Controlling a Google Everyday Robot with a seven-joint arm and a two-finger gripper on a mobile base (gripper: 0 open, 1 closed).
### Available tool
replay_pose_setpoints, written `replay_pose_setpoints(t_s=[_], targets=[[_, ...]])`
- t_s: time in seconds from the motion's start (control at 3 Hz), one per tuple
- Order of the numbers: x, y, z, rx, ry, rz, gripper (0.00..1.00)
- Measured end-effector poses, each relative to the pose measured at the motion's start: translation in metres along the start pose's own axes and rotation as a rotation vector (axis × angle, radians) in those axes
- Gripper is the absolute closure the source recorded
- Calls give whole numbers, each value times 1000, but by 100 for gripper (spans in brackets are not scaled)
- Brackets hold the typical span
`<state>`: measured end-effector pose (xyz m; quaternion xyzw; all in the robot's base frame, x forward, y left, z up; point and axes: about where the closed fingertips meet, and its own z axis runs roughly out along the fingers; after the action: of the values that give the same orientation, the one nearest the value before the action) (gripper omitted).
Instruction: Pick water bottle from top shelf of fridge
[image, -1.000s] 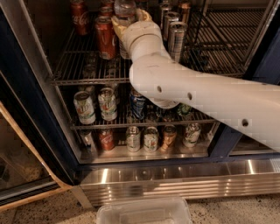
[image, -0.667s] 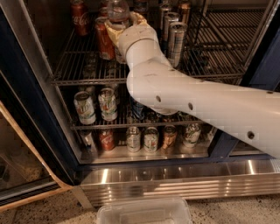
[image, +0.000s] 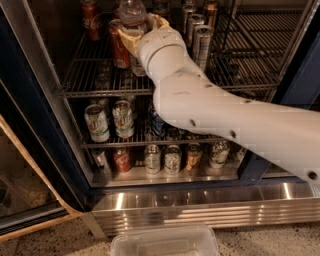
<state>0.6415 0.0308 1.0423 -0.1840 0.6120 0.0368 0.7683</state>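
Observation:
The water bottle (image: 132, 11) is clear with a ribbed body and stands at the top middle of the fridge (image: 175, 206), over the top shelf (image: 87, 75), a silver wire rack. My gripper (image: 132, 39) reaches in from the right on a thick white arm. Its yellowish fingers (image: 124, 36) are closed around the bottle's middle. The bottle's cap is cut off by the top of the view, and my fingers hide part of its label band.
Red cola cans (image: 118, 49) stand just left of the bottle, and slim silver cans (image: 202, 44) just right of my wrist. Lower racks hold several cans (image: 97, 122). The open door (image: 30, 150) is at the left. A clear plastic bin (image: 165, 242) sits on the floor.
My gripper and the bottle in it have shifted a little to the left, toward the red cans. The cans and racks have not moved.

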Motion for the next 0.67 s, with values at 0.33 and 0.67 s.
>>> replay_pose_setpoints(t_s=[0.33, 0.67], targets=[[-11, 8, -29, -96, 8, -14, 100], [-26, 23, -54, -185, -8, -8, 100]])
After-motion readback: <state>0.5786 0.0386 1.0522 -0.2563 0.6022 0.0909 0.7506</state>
